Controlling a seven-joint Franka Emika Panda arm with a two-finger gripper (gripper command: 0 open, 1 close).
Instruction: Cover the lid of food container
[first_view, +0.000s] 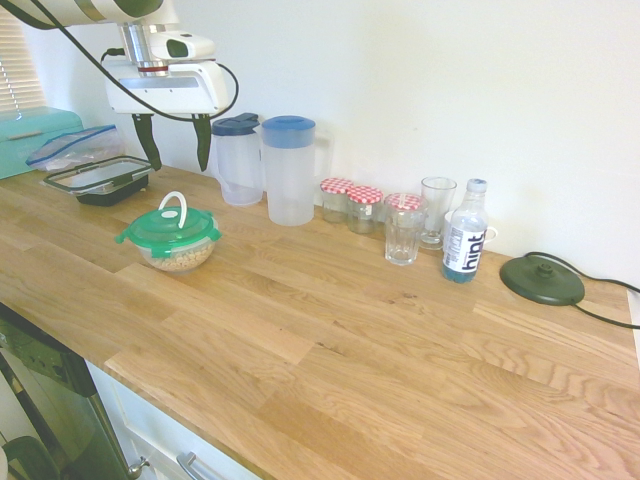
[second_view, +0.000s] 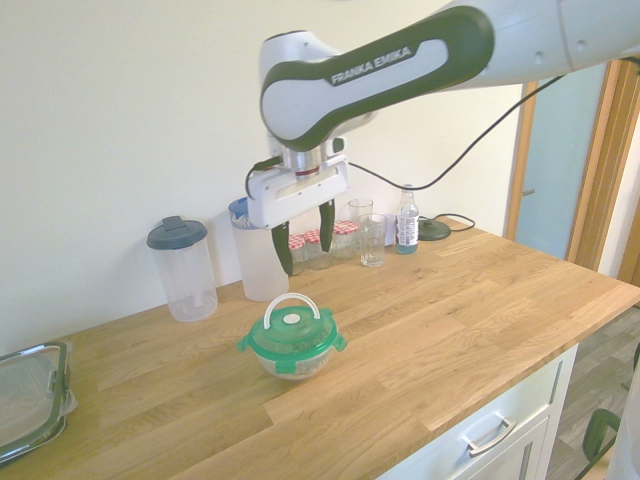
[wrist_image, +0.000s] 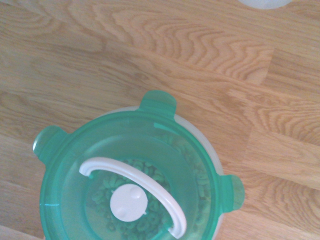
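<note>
Wooden countertop (first_view: 330, 340) bears food container (first_view: 180, 256) (lidded), jugs (first_view: 288, 172), glasses (first_view: 403, 230).

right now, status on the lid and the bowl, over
Gripper open, empty, above the lid. Lid sits on the food container, loop handle up. Nothing in the way; nearest jug stands behind, clear.

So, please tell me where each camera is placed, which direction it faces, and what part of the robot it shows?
First exterior view: raised off one end of the worktop, looking along it; the open gripper hangs at upper left above the lid.
Second exterior view: from the opposite end; the arm enters from the right.
Wrist view: straight down on the lid; no robot part shows.
Shared: all three show the lid; both exteriors the food container, the water bottle and two jugs.
</note>
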